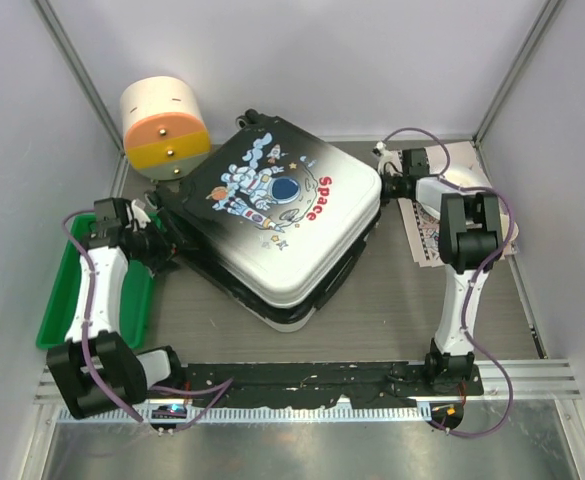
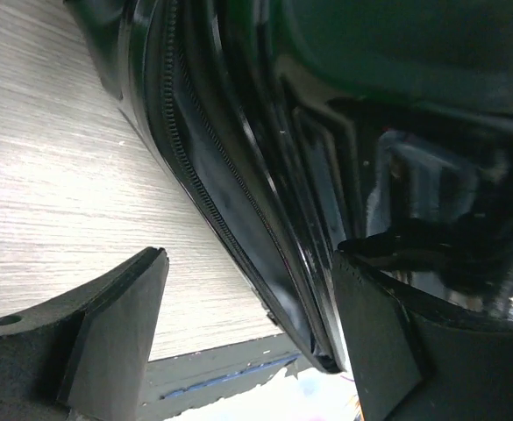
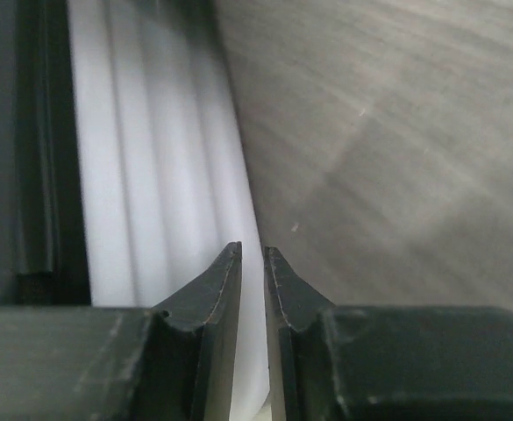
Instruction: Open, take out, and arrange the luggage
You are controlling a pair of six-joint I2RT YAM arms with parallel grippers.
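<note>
The luggage [image 1: 272,215] lies flat in the middle of the table, astronaut "Space" print up, with its lid slightly raised off the lower shell at the front. My left gripper [image 1: 167,235] is at its left corner. In the left wrist view the gripper [image 2: 252,254] is open, and the black zippered rim of the luggage [image 2: 265,132] runs between the fingers, close to the right finger [image 2: 370,333]. My right gripper [image 1: 382,183] is at the luggage's right corner. In the right wrist view it [image 3: 252,250] is slightly open, with nothing seen between the fingers, against the white shell [image 3: 151,175].
A green tray [image 1: 57,300] lies under my left arm at the left wall. A cream-and-orange cylinder [image 1: 164,125] stands behind the luggage at the back left. A printed paper sheet [image 1: 427,235] lies under my right arm. A black rail [image 1: 312,375] runs along the near edge.
</note>
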